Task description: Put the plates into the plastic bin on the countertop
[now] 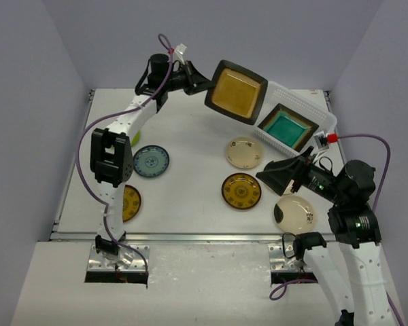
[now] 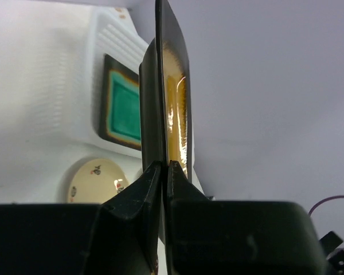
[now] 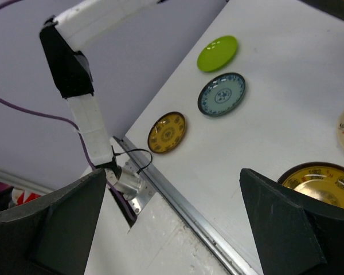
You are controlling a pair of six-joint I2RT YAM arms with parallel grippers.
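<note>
My left gripper [image 1: 205, 85] is shut on the edge of the amber square plate [image 1: 236, 91] and holds it tilted in the air beside the bin's left end. In the left wrist view the fingertips [image 2: 155, 168] pinch that plate [image 2: 176, 103] edge-on. The teal square plate [image 1: 287, 127] lies in the white plastic bin [image 1: 306, 102]; both show in the left wrist view, plate [image 2: 125, 109] and bin [image 2: 106, 46]. My right gripper [image 1: 275, 178] is open and empty above the countertop [image 1: 190, 129], between a yellow-brown plate [image 1: 241, 191] and a cream plate [image 1: 294, 212].
Another cream plate [image 1: 245, 152] lies mid-table. A blue-patterned plate [image 1: 151, 161], a yellow-brown plate [image 1: 130, 202] and a lime green plate [image 1: 134, 139] lie at the left, partly behind the left arm. The metal front edge [image 1: 211, 237] runs along the near side.
</note>
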